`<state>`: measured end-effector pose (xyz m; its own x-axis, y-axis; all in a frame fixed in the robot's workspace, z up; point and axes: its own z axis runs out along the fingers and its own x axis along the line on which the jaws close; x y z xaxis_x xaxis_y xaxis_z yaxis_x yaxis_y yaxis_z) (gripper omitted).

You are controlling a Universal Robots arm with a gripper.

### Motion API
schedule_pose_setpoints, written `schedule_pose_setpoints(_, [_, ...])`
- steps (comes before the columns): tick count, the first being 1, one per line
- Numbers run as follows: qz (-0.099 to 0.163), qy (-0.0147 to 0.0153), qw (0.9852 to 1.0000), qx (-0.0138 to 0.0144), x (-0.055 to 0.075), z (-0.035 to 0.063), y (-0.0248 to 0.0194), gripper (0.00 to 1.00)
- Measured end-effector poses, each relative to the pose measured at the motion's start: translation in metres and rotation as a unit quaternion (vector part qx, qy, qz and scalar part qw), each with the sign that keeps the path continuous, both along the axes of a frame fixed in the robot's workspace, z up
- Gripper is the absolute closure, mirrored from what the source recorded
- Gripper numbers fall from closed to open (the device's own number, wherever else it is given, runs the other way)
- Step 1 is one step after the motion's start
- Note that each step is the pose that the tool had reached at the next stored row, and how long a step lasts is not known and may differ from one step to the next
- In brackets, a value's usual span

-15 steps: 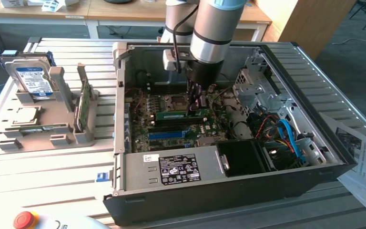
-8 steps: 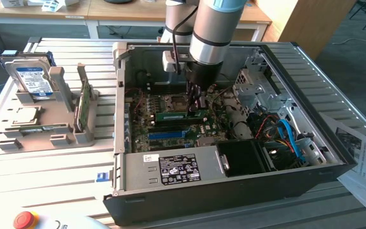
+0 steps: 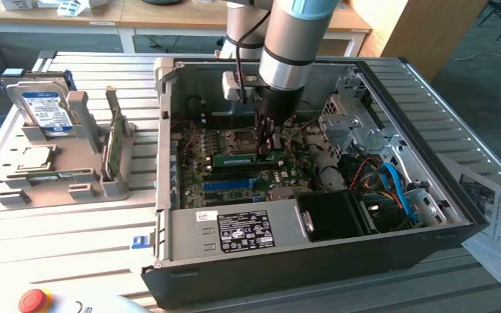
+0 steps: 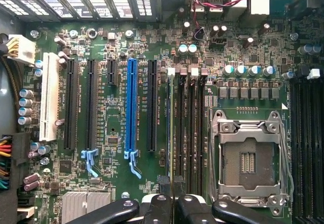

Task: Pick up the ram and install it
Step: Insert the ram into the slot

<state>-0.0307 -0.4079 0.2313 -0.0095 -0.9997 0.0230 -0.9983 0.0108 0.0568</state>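
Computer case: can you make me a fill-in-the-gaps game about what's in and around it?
1. The gripper, down inside the computer case, is shut on the ___.
2. The hard drive stands in a grey holder on the exterior view's ___ of the case.
3. The motherboard's long slot with black slots on both sides is ___.
4. The round button at the table's edge is ___.
Missing words: ram; left; blue; red.

Robotics lab: open PC case [image 3: 320, 270] on slatted bench [image 3: 59, 235], desks [image 3: 172, 19] behind.
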Motion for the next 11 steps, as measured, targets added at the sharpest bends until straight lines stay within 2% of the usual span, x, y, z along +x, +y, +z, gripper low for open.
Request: schedule_pose_setpoints(11, [0.000, -0.0003, 1.0000, 0.0001, 0.0000, -0.0008, 0.0000, 0.88])
